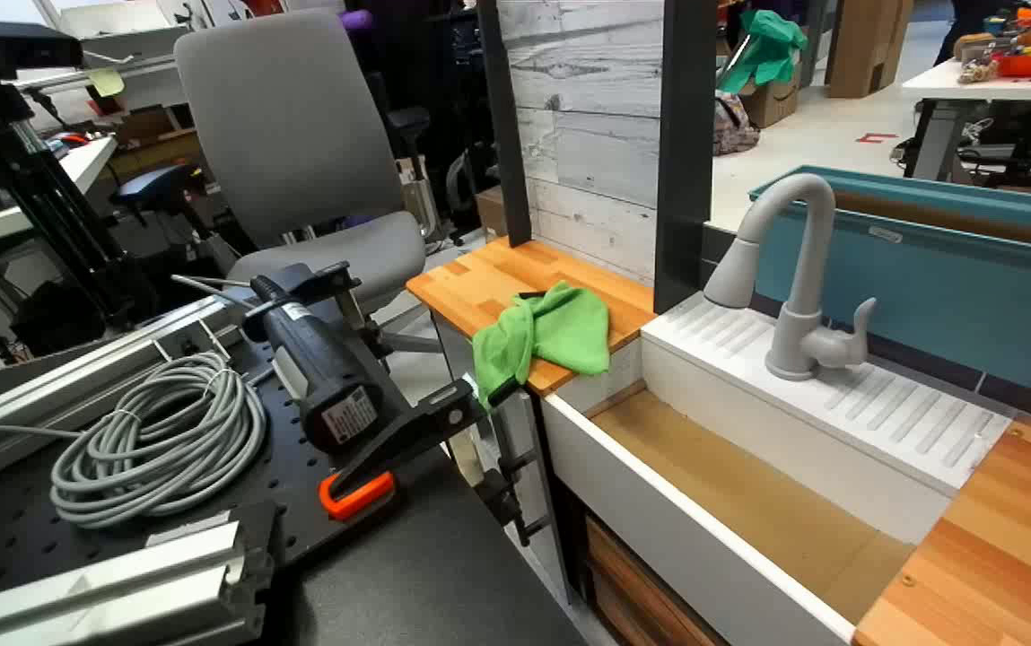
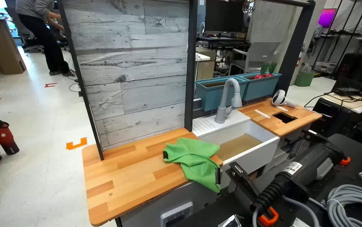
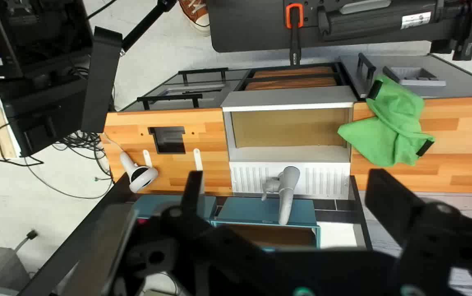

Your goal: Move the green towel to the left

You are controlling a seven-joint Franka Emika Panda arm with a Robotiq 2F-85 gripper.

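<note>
Tripod (image 1: 26, 170), black, at the far left in an exterior view. Just right, at upper left, chair (image 1: 277, 135), grey. Below, at lower left, cable (image 1: 120, 458), coiled; then tool (image 1: 327, 368), black; then clamp (image 1: 412, 435) with an orange grip. At centre, towel (image 1: 564, 332), green and bunched, on the corner of a wooden counter (image 1: 488, 278), with one end down over the front edge. Right of it, sink (image 1: 650, 516), white; then faucet (image 1: 808, 260), grey; then planter (image 1: 946, 305), teal, at the right edge, with second counter (image 1: 1009, 538) at lower right.

Bottle (image 2: 5, 137), red, at left in an exterior view, with person (image 2: 40, 34) at upper left, then panel (image 2: 133, 69) of pale boards across to the centre. Below the panel, at centre, same towel on the counter, with one corner over the edge. Further right, sink and faucet, then controller (image 2: 283, 101), white, on the second counter. At lower right, tool and cable.

In the wrist view, controller at left on the second counter. At centre, sink, with faucet below. Along the bottom, gripper (image 3: 287, 181), with fingers (image 3: 387, 201) wide apart at left and right of the faucet. At right, towel on the counter beside the sink, with one corner past the upper edge and a dark patch at two corners.
</note>
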